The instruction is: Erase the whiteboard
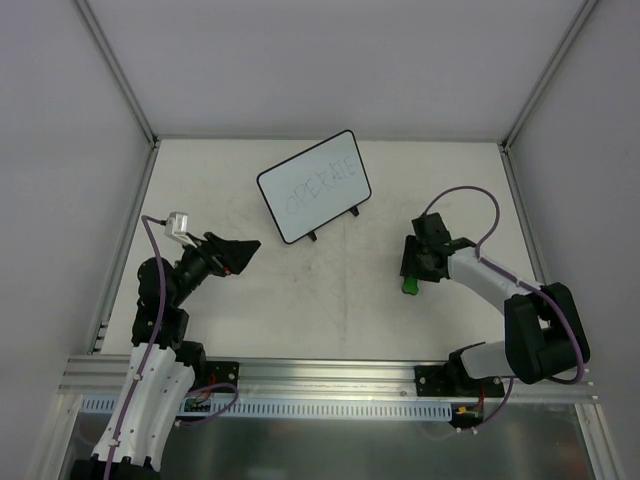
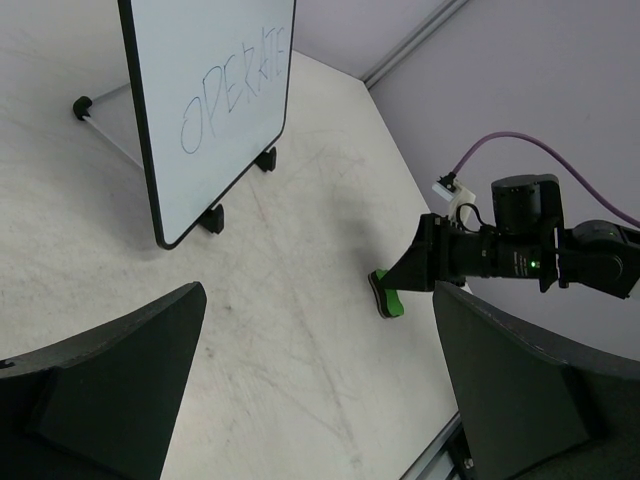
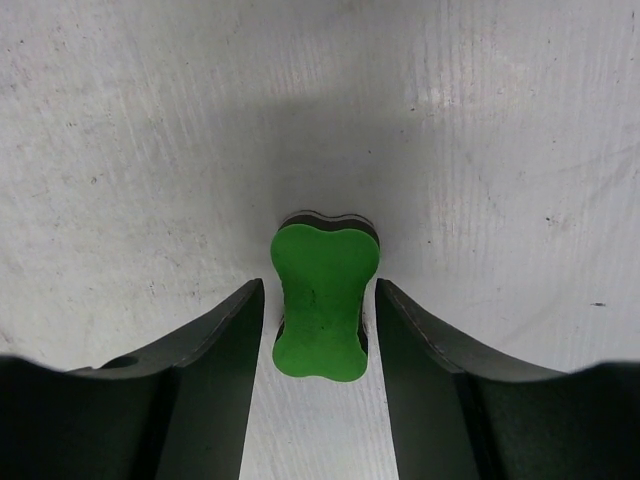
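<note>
The whiteboard (image 1: 314, 186) stands on two black feet at the back middle of the table, with "OPERATE" handwritten on it; it also shows in the left wrist view (image 2: 210, 100). The green eraser block (image 1: 410, 286) lies flat on the table to the right. In the right wrist view the eraser (image 3: 320, 300) sits between the fingers of my right gripper (image 3: 320, 292), which is open, with a narrow gap on each side. My left gripper (image 1: 248, 252) is open and empty, held above the table left of the board, and faces the board and eraser (image 2: 387, 297).
Grey enclosure walls and aluminium posts surround the white table (image 1: 330, 320). A metal rail (image 1: 330, 375) runs along the near edge by the arm bases. The right arm's purple cable (image 1: 470, 200) loops above its wrist.
</note>
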Controlling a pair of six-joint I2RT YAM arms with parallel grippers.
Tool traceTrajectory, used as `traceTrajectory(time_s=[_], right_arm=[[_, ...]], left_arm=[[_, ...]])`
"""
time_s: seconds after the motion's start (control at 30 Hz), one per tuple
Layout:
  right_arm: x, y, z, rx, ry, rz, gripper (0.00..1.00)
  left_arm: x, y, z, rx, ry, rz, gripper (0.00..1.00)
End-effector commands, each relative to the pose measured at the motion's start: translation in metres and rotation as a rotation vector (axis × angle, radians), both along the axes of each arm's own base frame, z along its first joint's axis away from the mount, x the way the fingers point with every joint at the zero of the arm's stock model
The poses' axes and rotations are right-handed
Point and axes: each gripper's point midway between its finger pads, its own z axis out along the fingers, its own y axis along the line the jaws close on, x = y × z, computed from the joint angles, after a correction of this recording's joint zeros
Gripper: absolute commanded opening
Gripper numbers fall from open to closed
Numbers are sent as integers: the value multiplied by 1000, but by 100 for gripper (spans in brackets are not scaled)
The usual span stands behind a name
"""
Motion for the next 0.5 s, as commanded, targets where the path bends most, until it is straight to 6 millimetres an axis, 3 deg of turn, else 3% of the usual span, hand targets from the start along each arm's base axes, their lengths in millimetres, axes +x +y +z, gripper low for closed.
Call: traceTrajectory(time_s=[0.0, 0.37, 0.47], right_arm=[[7, 1, 8, -11, -20, -26, 53], [6, 3, 3, -32, -5, -24, 50], [7, 3, 2, -41, -8, -25, 41]], left_arm=[[2, -2, 19, 12, -83, -9, 99], [4, -1, 16, 20, -79, -6, 99], [6, 1, 12, 18, -69, 8, 99]])
